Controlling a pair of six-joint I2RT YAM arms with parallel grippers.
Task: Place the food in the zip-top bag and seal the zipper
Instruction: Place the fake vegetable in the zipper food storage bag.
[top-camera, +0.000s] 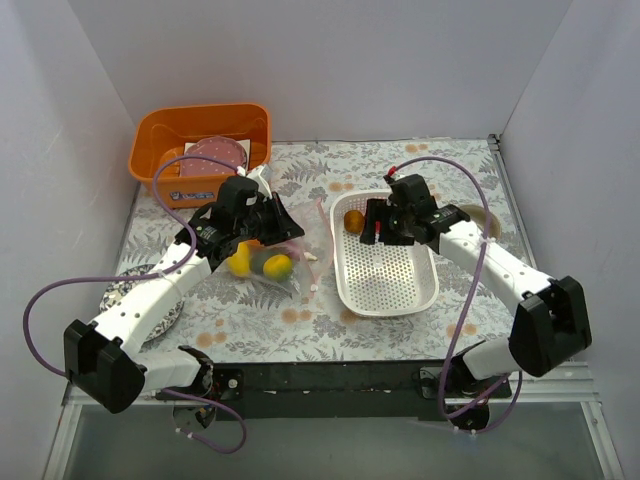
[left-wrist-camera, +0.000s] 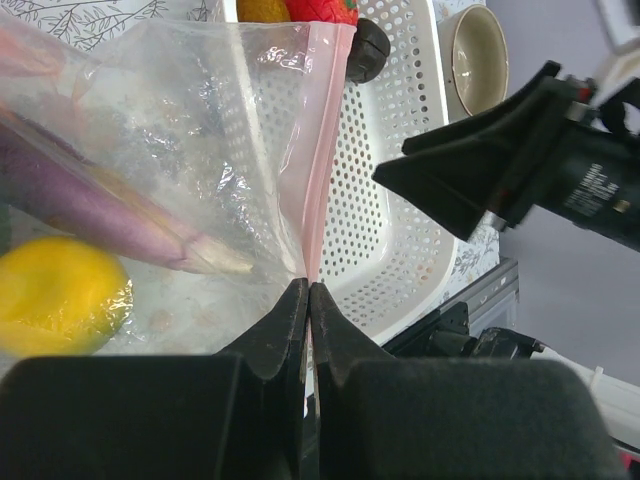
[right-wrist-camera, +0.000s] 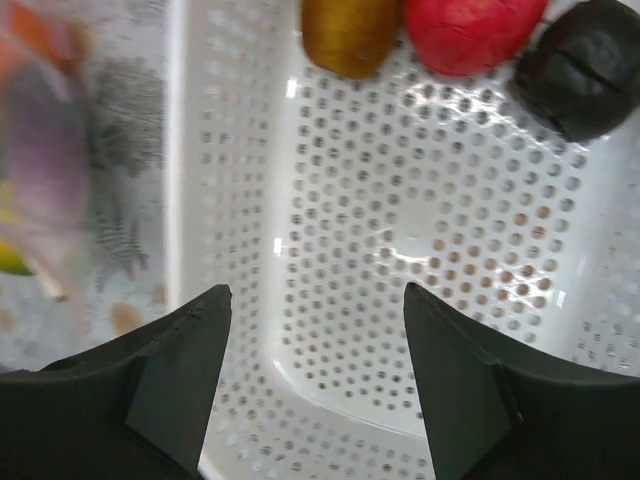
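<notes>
The clear zip-top bag (top-camera: 272, 250) lies left of centre, its pink zipper (left-wrist-camera: 322, 140) standing upright. My left gripper (left-wrist-camera: 309, 290) is shut on the upper end of that strip. Inside the bag are a yellow mango (left-wrist-camera: 60, 300), a purple eggplant (left-wrist-camera: 90, 210) and a green-yellow piece (top-camera: 278, 266). My right gripper (right-wrist-camera: 318, 300) hangs open and empty over the white basket (right-wrist-camera: 400, 200). At the basket's far end lie a brown-orange piece (right-wrist-camera: 350, 35), a red apple (right-wrist-camera: 470, 30) and a dark piece (right-wrist-camera: 585, 65).
An orange bin (top-camera: 200, 135) holding a pink plate (top-camera: 215, 155) stands at the back left. A beige bowl (top-camera: 478, 217) sits behind the right arm. A speckled dish (top-camera: 125, 292) lies under the left arm. Grey walls close in on three sides.
</notes>
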